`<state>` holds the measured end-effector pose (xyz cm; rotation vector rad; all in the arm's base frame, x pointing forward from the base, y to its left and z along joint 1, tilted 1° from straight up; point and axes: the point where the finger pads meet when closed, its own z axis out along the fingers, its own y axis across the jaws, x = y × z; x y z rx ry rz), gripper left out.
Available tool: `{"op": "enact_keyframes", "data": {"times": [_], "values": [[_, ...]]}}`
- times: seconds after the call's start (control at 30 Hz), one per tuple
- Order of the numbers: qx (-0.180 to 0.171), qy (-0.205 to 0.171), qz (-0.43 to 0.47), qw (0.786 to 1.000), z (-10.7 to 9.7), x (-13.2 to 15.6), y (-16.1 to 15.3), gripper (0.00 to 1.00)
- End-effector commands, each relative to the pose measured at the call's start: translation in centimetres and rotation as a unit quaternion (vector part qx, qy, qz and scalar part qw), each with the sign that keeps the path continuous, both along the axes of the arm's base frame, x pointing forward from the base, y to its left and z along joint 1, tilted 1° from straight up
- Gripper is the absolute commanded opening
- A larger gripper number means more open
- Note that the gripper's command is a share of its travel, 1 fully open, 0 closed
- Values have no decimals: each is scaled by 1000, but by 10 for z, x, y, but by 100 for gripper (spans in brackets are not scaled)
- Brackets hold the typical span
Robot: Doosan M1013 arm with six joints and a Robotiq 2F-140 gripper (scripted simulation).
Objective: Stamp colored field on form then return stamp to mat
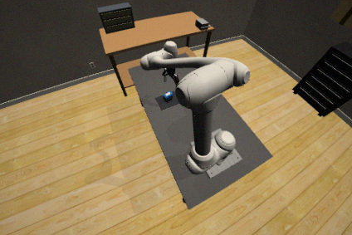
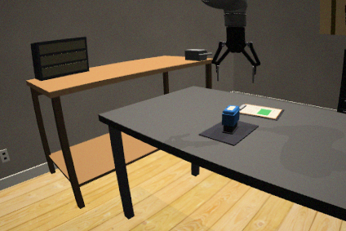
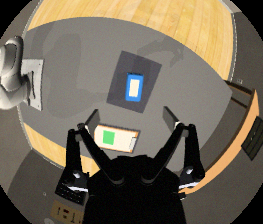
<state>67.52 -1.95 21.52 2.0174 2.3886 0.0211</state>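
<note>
No legible text, label, brand, number or sign in any view. The white patch on top of the blue block-shaped stamp [image 2: 230, 115] is blank at this resolution. The pale rectangular paper form [image 2: 261, 112] shows a green field only; any print on it is too small to read. The dark slotted box [image 2: 60, 57] on the wooden bench shows no markings.

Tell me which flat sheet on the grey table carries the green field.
The pale form, lying beyond the stamp. The other flat piece, the dark mat, is plain and has the blue stamp standing on it.
</note>
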Motion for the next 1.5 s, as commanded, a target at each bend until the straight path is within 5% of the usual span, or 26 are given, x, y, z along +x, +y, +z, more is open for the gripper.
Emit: {"op": "enact_keyframes", "data": {"times": [0.0, 0.13, 0.6, 0.67, 0.7, 0.83, 1.03, 1.1, 1.17, 1.23, 1.3, 1.47], "values": [[1, -1, 117, 993, -1, -6, -48, 100], [0, -1, 187, 982, -1, -12, -78, 100], [-18, 5, 504, 863, -4, -78, -253, 100], [-18, 5, 504, 863, -4, -78, -253, 100], [-17, 4, 560, 828, -4, -81, -260, 100], [-10, -3, 628, 778, -4, -86, -269, 100], [-10, -3, 630, 777, -5, -86, -270, 100], [-10, -3, 630, 777, -28, -84, -270, 100], [-10, -3, 630, 777, -74, -83, -271, 100], [-10, -3, 630, 777, -74, -83, -271, 100], [-10, -3, 630, 776, -110, -83, -270, 100], [-10, -3, 630, 776, -118, -84, -269, 100]]}}
